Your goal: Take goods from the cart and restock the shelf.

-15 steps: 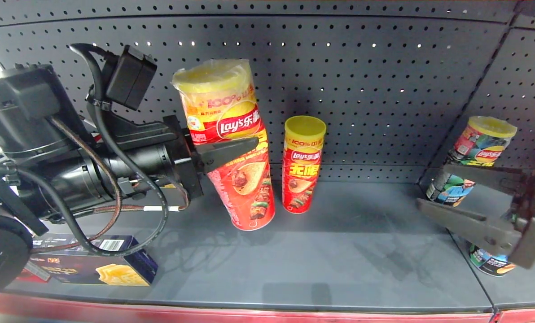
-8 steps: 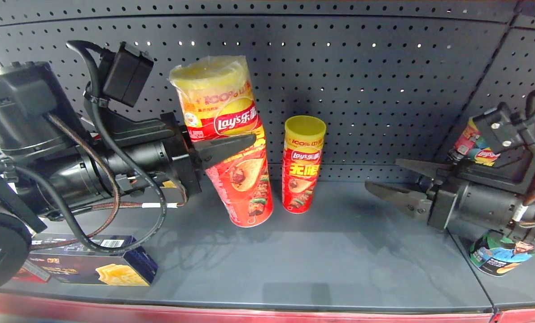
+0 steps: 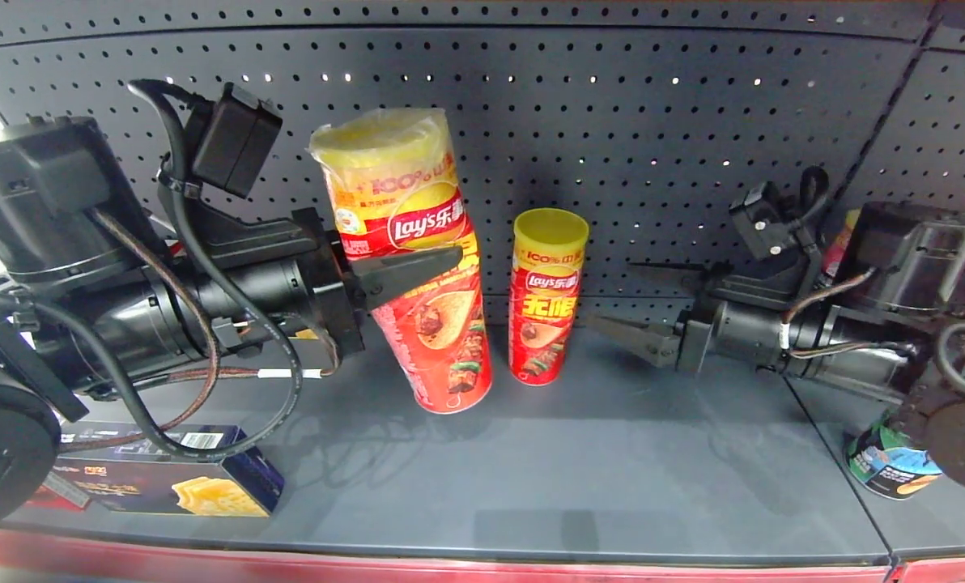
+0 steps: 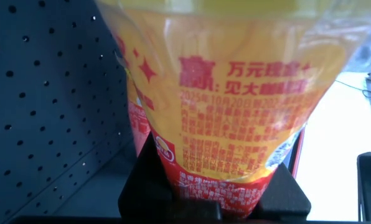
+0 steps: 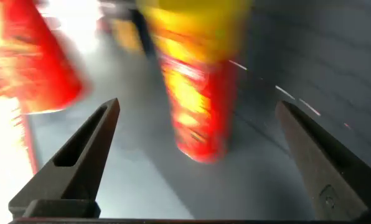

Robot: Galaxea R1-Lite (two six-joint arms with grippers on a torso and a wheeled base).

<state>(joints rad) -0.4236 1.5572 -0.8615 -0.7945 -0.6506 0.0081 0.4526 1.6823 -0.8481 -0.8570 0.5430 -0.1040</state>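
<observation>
My left fingers (image 3: 418,267) are clamped on the tall chip can (image 3: 401,202), which leans with its foot off the shelf (image 3: 612,470), just beside the short can (image 3: 546,300). I should stand it plumb and let go gently. My right fingers (image 3: 640,336) gape wide near the short can's other side and could knock it. A box (image 3: 167,482) lies at the front edge.

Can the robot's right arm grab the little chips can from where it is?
Probably yes. The right gripper is open and points at the little can, with just bare shelf between them. The tall can is on the far side, out of the way.
</observation>
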